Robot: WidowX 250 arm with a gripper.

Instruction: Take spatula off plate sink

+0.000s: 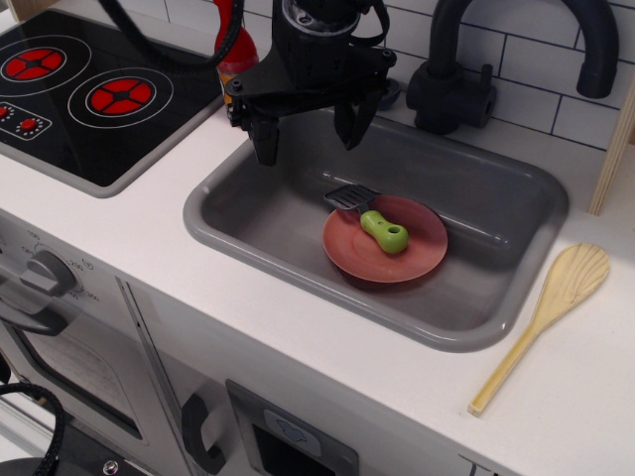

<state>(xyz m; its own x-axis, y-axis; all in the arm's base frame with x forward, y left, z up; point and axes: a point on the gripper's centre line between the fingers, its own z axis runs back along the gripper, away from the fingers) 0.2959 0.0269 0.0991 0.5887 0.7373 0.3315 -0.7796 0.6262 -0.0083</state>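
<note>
The spatula (375, 220) lies on the plate (407, 260) in the sink (516, 288). Its lime-green handle rests on the plate and its dark grey slotted blade sticks out over the plate's back left edge. The reddish-pink plate sits flat on the sink floor, right of centre. My black gripper (310, 129) hangs open and empty above the sink's back left part, left of and behind the spatula, its two fingers spread wide apart.
A black faucet (466, 69) stands behind the sink. A toy stove top (89, 94) with red burners is at the left, a red bottle (233, 45) behind my gripper. A long wooden spoon (551, 317) lies on the white counter at the right.
</note>
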